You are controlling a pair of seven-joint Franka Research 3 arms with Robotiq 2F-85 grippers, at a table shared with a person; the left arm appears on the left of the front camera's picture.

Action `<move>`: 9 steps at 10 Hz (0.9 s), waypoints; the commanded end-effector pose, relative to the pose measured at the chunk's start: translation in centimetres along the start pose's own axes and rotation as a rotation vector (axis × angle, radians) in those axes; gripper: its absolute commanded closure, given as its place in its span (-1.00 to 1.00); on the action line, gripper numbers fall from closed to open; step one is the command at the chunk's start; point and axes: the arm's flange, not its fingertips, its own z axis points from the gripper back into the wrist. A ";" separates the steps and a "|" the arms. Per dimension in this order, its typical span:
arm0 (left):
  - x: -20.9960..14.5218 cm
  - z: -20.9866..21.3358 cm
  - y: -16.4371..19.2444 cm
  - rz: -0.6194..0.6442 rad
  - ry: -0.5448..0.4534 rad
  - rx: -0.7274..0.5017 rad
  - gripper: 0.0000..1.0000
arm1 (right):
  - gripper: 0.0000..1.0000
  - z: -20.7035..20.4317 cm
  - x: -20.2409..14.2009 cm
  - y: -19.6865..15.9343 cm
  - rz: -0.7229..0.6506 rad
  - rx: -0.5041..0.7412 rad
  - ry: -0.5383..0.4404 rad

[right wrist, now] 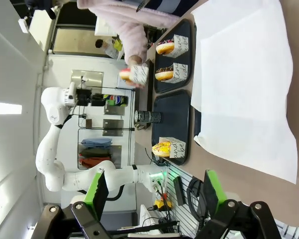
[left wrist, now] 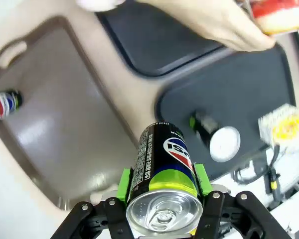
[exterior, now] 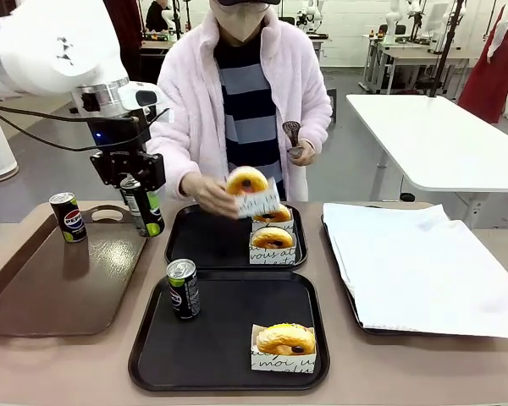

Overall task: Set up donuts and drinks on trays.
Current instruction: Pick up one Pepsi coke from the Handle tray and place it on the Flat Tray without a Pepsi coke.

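One can [left wrist: 164, 164] clenched in left pincer [left wrist: 163, 185], seemingly over brown tray [left wrist: 65, 124]; right pincer [right wrist: 154, 191] released

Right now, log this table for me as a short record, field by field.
left gripper: jaws shut on an upright can, by the brown tray's right edge
right gripper: jaws open, nothing between
near tray: second can, yellow donut
far tray: front donut, rear donut
person's hand: holds a third donut over the far tray
brown tray: third can, standing
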 end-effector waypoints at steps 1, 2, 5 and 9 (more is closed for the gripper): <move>-8.9 3.5 0.4 -0.090 -0.003 -0.001 -0.16 | -1.00 0.0 0.1 0.0 0.008 0.014 -0.004; -11.4 3.8 0.3 -0.114 -0.031 0.026 -0.16 | -1.00 0.0 0.1 0.0 0.008 0.014 -0.004; -11.7 4.0 0.1 -0.120 -0.042 0.046 -0.16 | -1.00 0.0 0.1 0.0 0.008 0.014 -0.004; -8.9 3.7 -1.0 -0.072 -0.079 0.081 -0.16 | -1.00 0.0 0.1 0.0 0.008 0.014 -0.004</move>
